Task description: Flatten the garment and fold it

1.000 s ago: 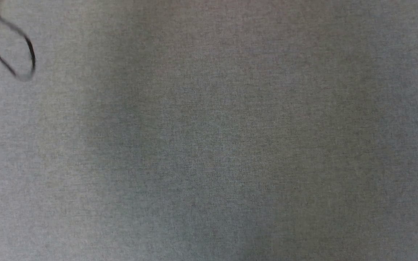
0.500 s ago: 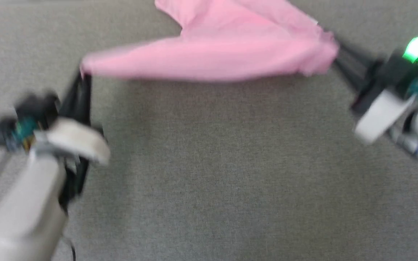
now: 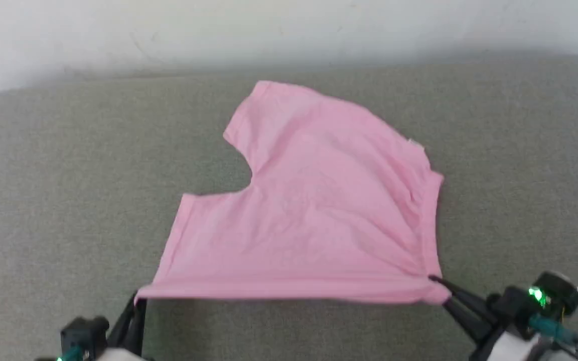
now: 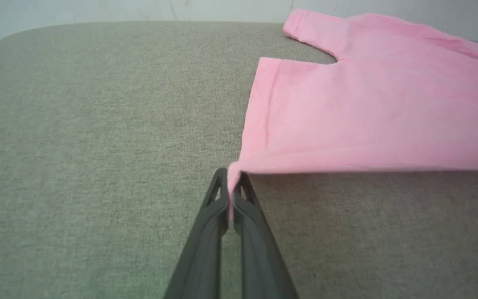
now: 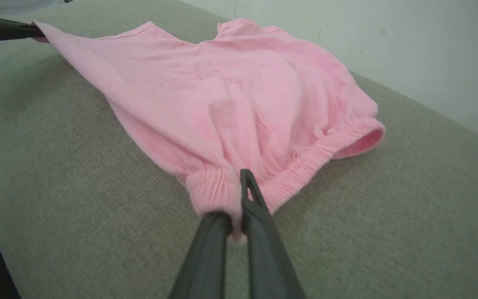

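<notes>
Your left gripper (image 4: 230,185) pinches the garment (image 3: 309,210) at its near-left corner, right gripper (image 5: 238,211) clamps the near waistband (image 5: 305,166) end. That pulls the near edge taut so the cloth spreads flat on the tabletop (image 3: 68,175).

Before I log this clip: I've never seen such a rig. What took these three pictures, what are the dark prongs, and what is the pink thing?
This is a wheeled robot with two arms. One picture looks down from its head; the other two look along each wrist's pair of dark fingers. A small bubblegum-pink soft cotton garment with a gathered elastic waistband lies spread on a grey woven fabric surface before a pale wall. The left tool is shut on a hem corner, the right tool on a waistband corner, so the near edge is stretched between them.
</notes>
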Available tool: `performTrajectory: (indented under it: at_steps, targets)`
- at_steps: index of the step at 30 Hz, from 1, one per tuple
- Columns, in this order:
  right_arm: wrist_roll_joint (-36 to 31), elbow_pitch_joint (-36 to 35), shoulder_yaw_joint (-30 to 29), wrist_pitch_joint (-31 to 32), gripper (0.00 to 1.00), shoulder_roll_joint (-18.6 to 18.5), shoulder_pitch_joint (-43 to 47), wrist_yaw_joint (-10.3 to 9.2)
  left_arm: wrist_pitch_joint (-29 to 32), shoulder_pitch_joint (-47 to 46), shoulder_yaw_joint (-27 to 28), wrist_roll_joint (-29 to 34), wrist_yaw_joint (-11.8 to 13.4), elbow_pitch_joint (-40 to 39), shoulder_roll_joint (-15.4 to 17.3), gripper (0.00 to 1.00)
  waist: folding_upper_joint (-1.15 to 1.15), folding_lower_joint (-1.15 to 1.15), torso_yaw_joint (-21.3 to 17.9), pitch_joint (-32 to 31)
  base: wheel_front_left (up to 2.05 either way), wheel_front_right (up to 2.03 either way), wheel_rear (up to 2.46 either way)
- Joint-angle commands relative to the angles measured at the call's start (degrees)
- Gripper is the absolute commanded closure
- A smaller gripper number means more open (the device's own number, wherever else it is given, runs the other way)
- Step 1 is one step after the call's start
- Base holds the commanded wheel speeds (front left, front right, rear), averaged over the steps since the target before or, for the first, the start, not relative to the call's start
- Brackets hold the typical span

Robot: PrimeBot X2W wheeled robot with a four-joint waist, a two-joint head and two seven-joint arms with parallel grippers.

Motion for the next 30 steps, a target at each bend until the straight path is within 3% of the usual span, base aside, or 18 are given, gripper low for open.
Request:
performTrajectory:
  at_steps: [1, 8, 17, 21, 30]
  targets:
    - [-0.28, -0.62, -1.56, -0.27, 1.0, 0.37, 3.57, -0.14, -0.27, 2.89, 1.1, -0.11, 1.06, -0.46, 0.25, 1.0, 0.0, 0.02, 0.52, -3.07, 0.0, 0.0, 0.0]
    - [-2.65, -4.52, -7.39, -0.27, 1.0, 2.28, 9.47, -0.14, -0.17, 2.48, 0.17, 2.42, 0.81, -2.68, 1.07, 1.0, 0.0, 0.02, 1.28, -3.54, 0.0, 0.0, 0.0]
    - [-5.28, -6.91, -13.88, -0.27, 1.0, 3.18, 2.85, -0.14, 3.37, -17.27, -2.53, 7.43, -3.29, -1.29, 1.94, 1.0, 0.0, 0.02, -0.63, 0.88, 0.0, 0.0, 0.0]
    - [-5.62, -6.32, -15.78, -0.25, 1.0, 3.31, -1.31, -0.14, 5.16, -28.73, -3.59, 8.82, -5.92, 2.28, 0.74, 1.0, 0.0, 0.02, -2.22, 5.85, 0.0, 0.0, 0.0]
    - [-6.19, 1.44, -11.49, 0.05, 1.0, 4.21, -16.97, -0.14, 7.82, -50.67, -6.23, 12.16, -11.66, 18.62, -1.16, 1.0, 0.0, 0.02, -7.18, 16.82, 0.0, 0.0, 0.0]
